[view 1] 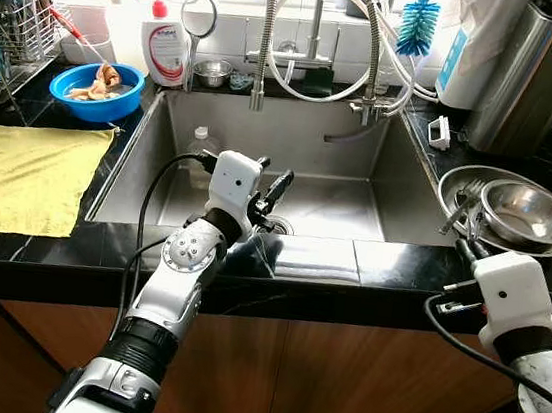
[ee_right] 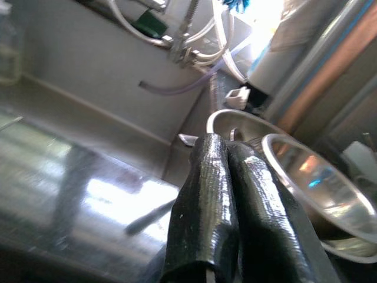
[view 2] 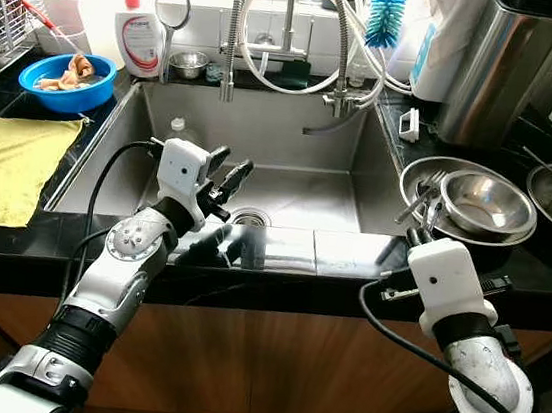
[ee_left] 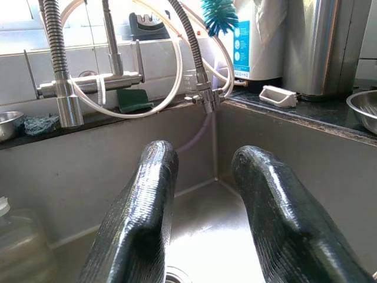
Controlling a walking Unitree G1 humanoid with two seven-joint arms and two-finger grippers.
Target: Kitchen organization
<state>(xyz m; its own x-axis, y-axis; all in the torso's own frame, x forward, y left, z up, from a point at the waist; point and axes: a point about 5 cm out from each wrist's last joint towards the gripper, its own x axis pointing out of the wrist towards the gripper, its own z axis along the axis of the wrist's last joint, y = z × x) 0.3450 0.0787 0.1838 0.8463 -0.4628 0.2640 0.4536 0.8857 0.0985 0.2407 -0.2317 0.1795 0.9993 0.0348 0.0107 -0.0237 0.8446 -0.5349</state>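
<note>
Gleaming steel sink, left claw open above drain, right claw closed

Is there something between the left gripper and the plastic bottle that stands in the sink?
Nothing visible blocks it. The left gripper hangs open over the sink near the drain, and the plastic bottle stands at the basin's back left with only bare steel between them.

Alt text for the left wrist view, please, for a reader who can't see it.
The left pincer, its two black fingers apart and holding nothing, hangs over the steel sink, pointing at its back wall. Behind it are a coiled spring faucet, white hoses, a green sponge on the ledge, and a clear bottle standing in the basin.
</note>
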